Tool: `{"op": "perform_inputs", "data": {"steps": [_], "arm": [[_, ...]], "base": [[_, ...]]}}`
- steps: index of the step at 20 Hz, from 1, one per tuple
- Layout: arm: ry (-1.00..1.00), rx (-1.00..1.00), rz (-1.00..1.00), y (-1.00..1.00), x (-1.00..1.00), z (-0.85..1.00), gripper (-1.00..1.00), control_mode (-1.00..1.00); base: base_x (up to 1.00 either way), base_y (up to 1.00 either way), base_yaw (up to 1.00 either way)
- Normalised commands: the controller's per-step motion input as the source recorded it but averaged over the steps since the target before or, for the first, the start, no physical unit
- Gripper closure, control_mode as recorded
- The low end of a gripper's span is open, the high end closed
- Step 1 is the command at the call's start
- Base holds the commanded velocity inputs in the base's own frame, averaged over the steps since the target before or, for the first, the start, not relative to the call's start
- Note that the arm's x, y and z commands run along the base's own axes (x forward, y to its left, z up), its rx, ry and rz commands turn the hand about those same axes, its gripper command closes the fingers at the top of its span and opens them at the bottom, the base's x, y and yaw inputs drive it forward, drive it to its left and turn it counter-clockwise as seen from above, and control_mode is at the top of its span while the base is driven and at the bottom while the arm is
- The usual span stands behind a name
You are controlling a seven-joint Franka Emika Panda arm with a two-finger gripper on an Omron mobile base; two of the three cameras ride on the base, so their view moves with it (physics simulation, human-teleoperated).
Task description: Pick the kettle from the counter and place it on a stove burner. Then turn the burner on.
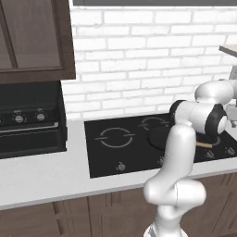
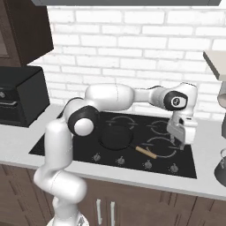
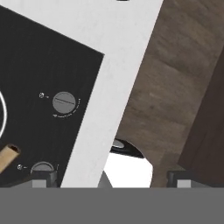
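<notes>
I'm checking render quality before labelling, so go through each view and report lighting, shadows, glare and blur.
Left base view: even, soft light, sharp throughout; the black cooktop shows no glare, and the oven casts only a faint shadow on the counter. Right base view: equally flat light, with the arm shaded on its underside. Hand view: the knob and counter edge are slightly soft, with no glare.
</notes>
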Motion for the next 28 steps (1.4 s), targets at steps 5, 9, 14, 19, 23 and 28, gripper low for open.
{"op": "perform_inputs", "data": {"steps": [5, 9, 14, 19, 23, 28], "arm": [[-0.01, -0.04, 0.0, -0.12, 0.0, 0.01, -1.0, -1.0], [-0.03, -0.1, 0.0, -0.22, 0.0, 0.0, -1.0, -1.0], [-0.11, -0.1, 0.0, -0.25, 0.0, 0.0, -1.0, -1.0], [-0.17, -0.11, 0.0, -0.25, 0.0, 0.01, -1.0, -1.0], [-0.15, -0.19, 0.0, -0.26, 0.0, 0.0, -1.0, -1.0], [-0.07, -0.32, 0.0, -0.09, 0.0, 0.0, -1.0, -1.0]], "base": [[0.0, 0.0, 0.0], [0.0, 0.0, 0.0], [0.0, 0.0, 0.0], [0.0, 0.0, 0.0], [0.0, 0.0, 0.0], [0.0, 0.0, 0.0]]}}
